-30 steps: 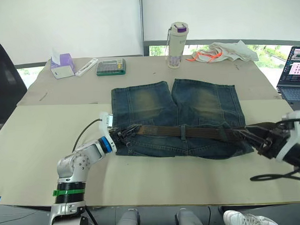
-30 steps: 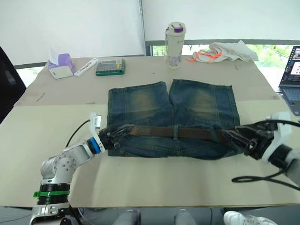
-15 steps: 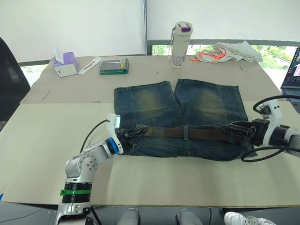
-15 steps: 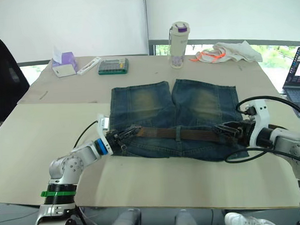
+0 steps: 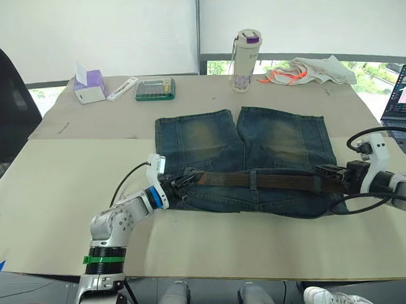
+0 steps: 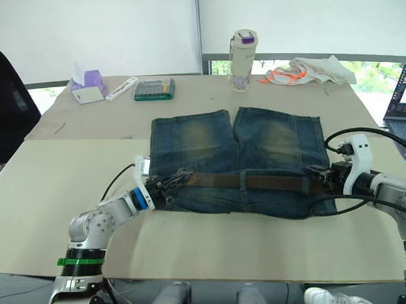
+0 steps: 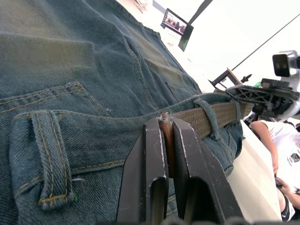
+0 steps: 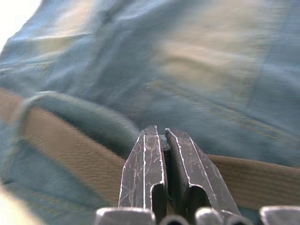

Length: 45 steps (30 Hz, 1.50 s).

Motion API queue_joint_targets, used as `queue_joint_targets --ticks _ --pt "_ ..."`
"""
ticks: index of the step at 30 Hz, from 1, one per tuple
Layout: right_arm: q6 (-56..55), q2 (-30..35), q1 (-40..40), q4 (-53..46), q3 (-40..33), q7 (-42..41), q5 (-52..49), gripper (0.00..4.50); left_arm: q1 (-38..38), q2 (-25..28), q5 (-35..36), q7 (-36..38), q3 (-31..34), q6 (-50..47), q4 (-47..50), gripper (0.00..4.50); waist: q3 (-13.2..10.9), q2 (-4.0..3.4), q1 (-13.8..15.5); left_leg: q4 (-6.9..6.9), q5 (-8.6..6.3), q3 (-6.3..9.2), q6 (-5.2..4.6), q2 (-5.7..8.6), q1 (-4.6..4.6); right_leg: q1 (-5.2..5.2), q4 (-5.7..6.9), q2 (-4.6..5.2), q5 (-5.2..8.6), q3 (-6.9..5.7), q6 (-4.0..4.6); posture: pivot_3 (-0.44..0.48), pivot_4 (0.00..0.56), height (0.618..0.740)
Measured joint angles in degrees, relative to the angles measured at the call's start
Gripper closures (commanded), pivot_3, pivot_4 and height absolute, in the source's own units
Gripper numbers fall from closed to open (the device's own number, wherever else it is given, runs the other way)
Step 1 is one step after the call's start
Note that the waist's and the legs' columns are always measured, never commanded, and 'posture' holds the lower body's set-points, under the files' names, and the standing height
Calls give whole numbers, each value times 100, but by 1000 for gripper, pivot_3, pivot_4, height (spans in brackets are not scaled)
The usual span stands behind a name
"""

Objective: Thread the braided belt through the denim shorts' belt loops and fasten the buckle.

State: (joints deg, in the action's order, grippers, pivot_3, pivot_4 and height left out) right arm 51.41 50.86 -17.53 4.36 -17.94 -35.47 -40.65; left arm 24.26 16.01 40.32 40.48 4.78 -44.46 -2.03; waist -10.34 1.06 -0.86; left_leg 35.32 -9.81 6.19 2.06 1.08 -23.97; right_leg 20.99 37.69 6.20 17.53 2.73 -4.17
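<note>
**Braided belt held at one end across the waistband of the denim shorts.**
The long dark brown braided belt [image 5: 258, 181] lies along the waistband of the dark blue, yellow-faded denim shorts [image 5: 244, 157], which lie flat on the beige counter [image 5: 57, 199]; it passes under a narrow denim belt loop [image 5: 253, 180] near the middle. The left gripper [image 7: 165, 154] is clenched on the belt's edge beside another loop, and the right gripper [image 8: 164, 154] is clenched on a denim belt loop at the shorts' far side. The silver buckle cannot be made out. Risk: with one belt end and a loop pinched, uneven pulling could drag the strap out of a loop or bunch the waistband, and a slip at the left gripper would drop the end.
</note>
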Motion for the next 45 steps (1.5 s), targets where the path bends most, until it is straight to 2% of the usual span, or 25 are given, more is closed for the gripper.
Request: queue_joint_targets --ticks 7,18,26,30,36,43,45 --pt "175 -64 79 343 -357 558 115 4457 6 -41 2 78 -208 41 -1 4500 0 -1 22 0 0 0 0 2 -7 0 -5 1 0 0 0 0 150 740" --pt "437 608 678 474 -1093 422 115 4457 285 -301 -401 67 -616 465 -128 4500 0 -1 34 4 0 0 0 7 -11 0 -7 4 0 -3 -1 0 150 740" --pt "521 697 1134 773 -1664 420 151 4457 439 -564 -498 164 -876 564 -328 4500 2 -3 18 7 0 0 0 8 -12 0 -5 5 0 -3 -1 0 150 740" --pt "494 842 1220 966 -1856 424 358 4457 434 -420 -499 192 -839 564 -374 4500 2 -4 8 7 0 0 0 8 -11 0 -5 5 0 -3 -1 0 150 740" --pt "185 848 1305 917 -1801 247 505 4457 508 -16 -549 185 -358 752 -823 4500 2 -4 -17 9 1 0 0 7 -9 0 -1 5 0 -3 -2 0 150 740" --pt "-972 685 1294 796 -1427 -292 878 4457 759 369 -679 221 30 1050 -1241 4500 2 -4 -21 11 1 0 1 8 -12 0 -4 5 1 -3 -3 0 150 740" --pt "-1295 631 1205 779 -1416 -446 913 3654 758 374 -589 274 113 932 -1212 4500 2 -5 -28 12 1 0 1 7 -11 0 -2 5 0 -3 -3 0 150 740"
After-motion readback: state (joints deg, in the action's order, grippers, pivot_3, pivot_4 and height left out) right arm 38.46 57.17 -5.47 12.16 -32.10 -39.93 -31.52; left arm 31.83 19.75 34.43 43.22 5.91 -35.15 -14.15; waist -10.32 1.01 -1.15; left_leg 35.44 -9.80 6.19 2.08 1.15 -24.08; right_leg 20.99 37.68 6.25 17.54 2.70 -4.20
